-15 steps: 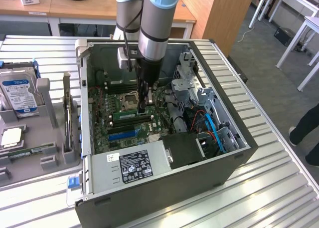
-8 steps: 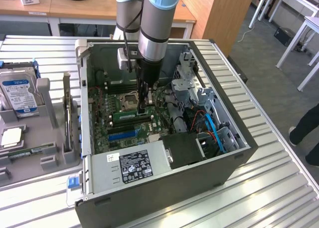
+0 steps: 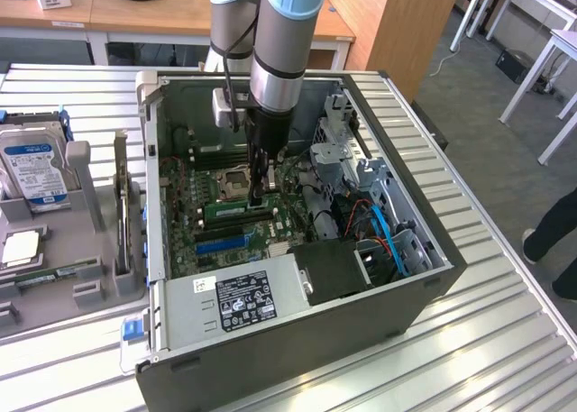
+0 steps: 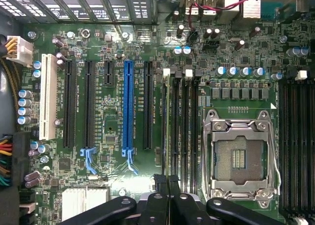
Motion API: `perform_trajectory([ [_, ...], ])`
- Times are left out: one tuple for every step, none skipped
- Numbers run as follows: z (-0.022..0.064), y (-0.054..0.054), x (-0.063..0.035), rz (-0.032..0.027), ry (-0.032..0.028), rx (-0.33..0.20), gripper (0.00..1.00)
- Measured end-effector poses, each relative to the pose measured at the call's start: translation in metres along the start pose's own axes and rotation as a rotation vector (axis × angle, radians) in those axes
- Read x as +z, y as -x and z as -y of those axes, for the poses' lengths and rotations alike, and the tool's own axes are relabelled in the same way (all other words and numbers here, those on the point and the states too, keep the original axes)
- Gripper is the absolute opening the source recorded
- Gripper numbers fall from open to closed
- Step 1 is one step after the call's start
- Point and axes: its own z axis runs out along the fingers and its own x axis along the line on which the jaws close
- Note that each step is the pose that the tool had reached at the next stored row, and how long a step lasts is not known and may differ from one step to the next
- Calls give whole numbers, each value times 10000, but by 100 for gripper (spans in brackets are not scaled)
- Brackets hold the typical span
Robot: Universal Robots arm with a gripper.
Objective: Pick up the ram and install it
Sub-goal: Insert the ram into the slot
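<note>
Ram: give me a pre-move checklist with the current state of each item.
1. Hand shut: ok.
2. Hand down inside the case, over the memory slots beside the CPU socket: ok.
3. Ram lying along a slot under the hand: ok.
4. Ram fully seated, latches closed: cannot tell.
5. Hand gripping the ram rather than just touching it: cannot tell.
6. Blue cables apart from the hand: ok.
</note>
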Motion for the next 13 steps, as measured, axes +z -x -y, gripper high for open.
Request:
perform_trajectory([
  [0,0,1,-1,0,0,11],
  [0,0,1,-2,1,0,11],
  [0,1,3,0,0,0,11],
  [1,1,7,4,-2,0,11],
  [1,1,13,6,-2,-1,11],
  [1,1,16,2,-1,0,11],
  [1,0,16,1,0,0,11],
  [1,0,16,1,-1,0,11],
  [1,0,16,-1,1,-1,11],
  [1,0,17,0,0,0,11],
  [1,0,18,1,0,0,11],
  [2,1,23,5,-2,-1,11],
  [2,1,27,6,-2,0,11],
])
